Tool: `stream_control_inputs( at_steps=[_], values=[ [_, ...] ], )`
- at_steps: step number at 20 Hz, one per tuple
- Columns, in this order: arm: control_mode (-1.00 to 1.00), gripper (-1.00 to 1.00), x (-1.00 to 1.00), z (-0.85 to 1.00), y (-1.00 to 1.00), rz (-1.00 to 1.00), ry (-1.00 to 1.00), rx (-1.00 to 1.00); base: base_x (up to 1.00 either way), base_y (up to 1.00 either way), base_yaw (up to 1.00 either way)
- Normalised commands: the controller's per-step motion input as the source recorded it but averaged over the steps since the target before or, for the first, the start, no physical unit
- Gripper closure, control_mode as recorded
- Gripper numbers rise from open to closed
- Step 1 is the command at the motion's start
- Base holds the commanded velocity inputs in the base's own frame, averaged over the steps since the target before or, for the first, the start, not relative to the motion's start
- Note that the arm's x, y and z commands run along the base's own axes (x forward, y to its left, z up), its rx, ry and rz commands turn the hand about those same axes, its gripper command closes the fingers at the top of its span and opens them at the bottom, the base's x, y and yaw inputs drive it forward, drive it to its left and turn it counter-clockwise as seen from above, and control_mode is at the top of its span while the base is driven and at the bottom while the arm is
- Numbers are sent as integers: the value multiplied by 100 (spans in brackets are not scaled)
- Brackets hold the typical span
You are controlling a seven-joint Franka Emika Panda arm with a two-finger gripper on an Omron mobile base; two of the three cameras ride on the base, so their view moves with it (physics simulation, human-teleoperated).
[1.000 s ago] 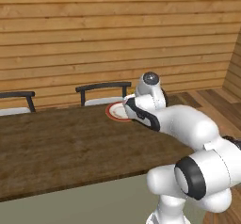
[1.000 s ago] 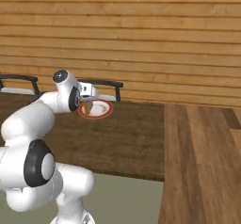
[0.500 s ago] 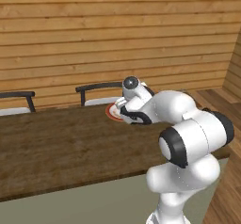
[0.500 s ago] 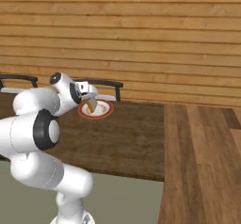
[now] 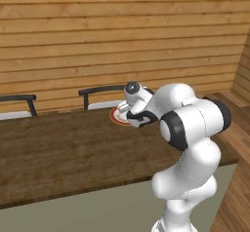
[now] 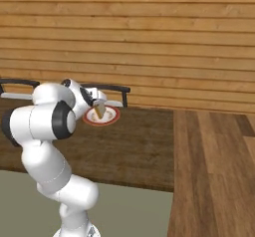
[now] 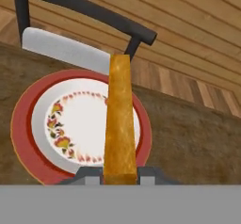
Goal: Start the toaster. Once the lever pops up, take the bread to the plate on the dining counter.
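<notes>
Wood-plank walls back my view; my tool (image 7: 120, 175) pinches the bread (image 7: 120, 124) edge-on between closed fingers, hanging above the plate (image 7: 28, 138), seemingly not touching it, on the dark counter (image 5: 58, 153) near a chair (image 7: 84, 11).

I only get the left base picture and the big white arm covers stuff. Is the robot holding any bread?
Observer: Yes. In the hand view the gripper pinches a golden-brown toasted bread slice, seen edge-on.
Operator: Is it over the plate?
Observer: The slice stands in front of the red-rimmed round plate with a flowery pale centre.
Operator: Has it landed?
Observer: Not yet. In the right base view the slice hangs above the plate on the dark brown wooden dining counter.
</notes>
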Motion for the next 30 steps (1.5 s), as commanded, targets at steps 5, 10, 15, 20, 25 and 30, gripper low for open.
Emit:
stream_control_inputs(
  at_steps=[5, 10, 15, 20, 25, 30],
  values=[
    [-100, 100, 40, -17, 0, 1, 0, 0, 0, 0, 0],
    [-100, 100, 29, -30, 4, 1, 1, 0, 0, 0, 0],
    [-100, -100, 25, -27, 4, 0, 1, 0, 0, 0, 0],
    [-100, -100, 15, 0, 0, 0, 0, -1, 0, 0, 0],
    [-100, -100, -5, 17, 0, 0, 0, 1, 0, 0, 0],
    [-100, -100, -41, 46, 0, 0, 0, 12, 0, 0, 0]
  ],
)
